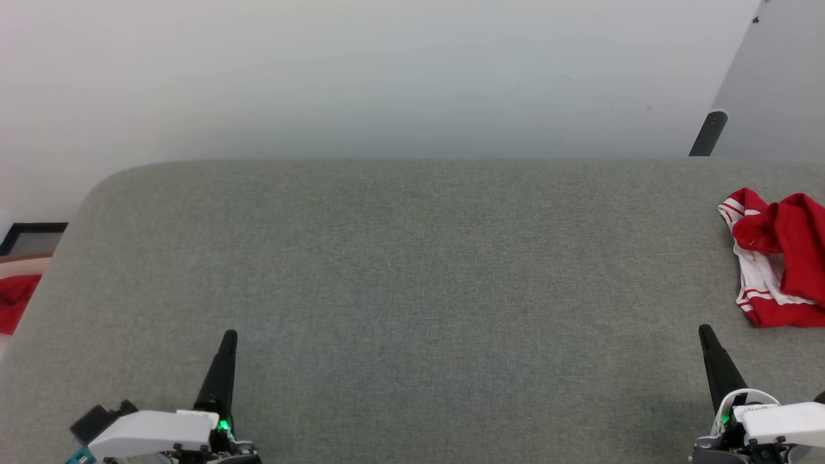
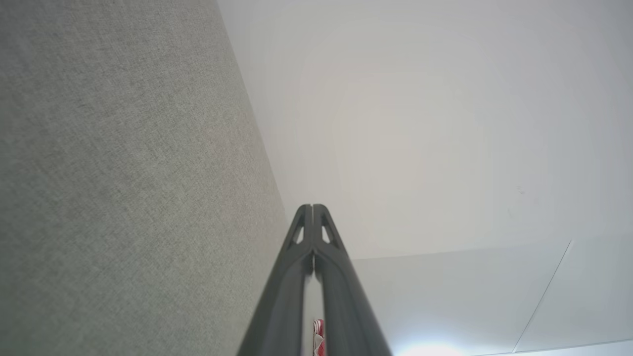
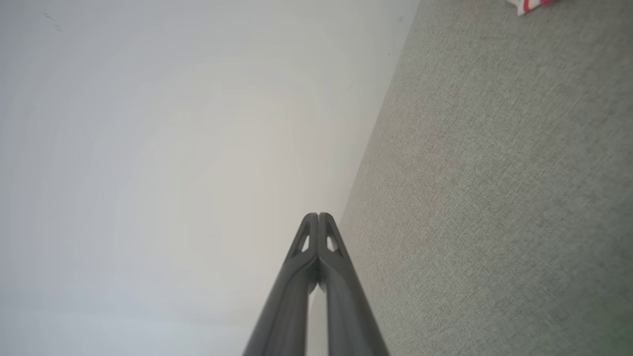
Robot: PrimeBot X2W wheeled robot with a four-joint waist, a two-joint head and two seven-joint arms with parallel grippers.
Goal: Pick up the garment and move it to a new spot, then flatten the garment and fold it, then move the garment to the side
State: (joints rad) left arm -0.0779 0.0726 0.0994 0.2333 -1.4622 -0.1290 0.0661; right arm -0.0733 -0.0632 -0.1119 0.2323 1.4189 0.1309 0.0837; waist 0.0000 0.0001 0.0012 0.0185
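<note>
The garment (image 1: 776,258), a crumpled red shirt with white striped sleeves, lies bunched at the far right edge of the grey fabric surface (image 1: 412,277). A corner of the garment (image 3: 531,5) peeks in at the top right of the right wrist view, and a sliver of it (image 2: 318,337) shows between the finger bases in the left wrist view. My left gripper (image 1: 228,336) rests at the lower left, shut and empty. At the lower right, my right gripper (image 1: 704,330) is shut and empty, a short way below and left of the garment.
A white wall (image 1: 387,77) rises behind the surface's far edge. A dark post (image 1: 708,133) stands at the back right. Something red (image 1: 14,299) and a dark frame (image 1: 32,235) sit off the rounded left edge.
</note>
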